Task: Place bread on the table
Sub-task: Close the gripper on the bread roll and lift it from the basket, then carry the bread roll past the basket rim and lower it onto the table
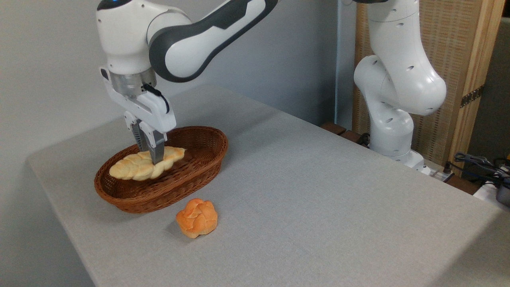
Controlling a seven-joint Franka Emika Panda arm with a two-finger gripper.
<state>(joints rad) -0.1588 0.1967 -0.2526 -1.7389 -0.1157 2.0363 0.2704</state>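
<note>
While the light-grey worktop (318, 191) offers broad bare room from the centre out toward three o'clock, the step in hand is, by my judgement, the carry out of the basket, and it wants doing in a set order. The white Panda arm (207, 32) reaches in from twelve o'clock and bends down at ten o'clock of the worktop. There the brown oval wicker basket (187, 175) sits, and its rim is the thing to clear: rise first, travel sideways only once the whole loaf is above the wicker. The plaited loaf (127, 169) hangs roughly level over the basket, seemingly lifted off its floor, its long axis running from eight to two o'clock. Because it is long and held near the middle, either tapered end could dip and catch the rim, so a slow, level move seems wise. The hand (153, 157) is narrowed, its fingers clamped across the loaf's width. A round knotted roll (197, 218) lies on the worktop just beside the basket at five o'clock; set the loaf down well apart from it, lowering until it rests before releasing.
</note>
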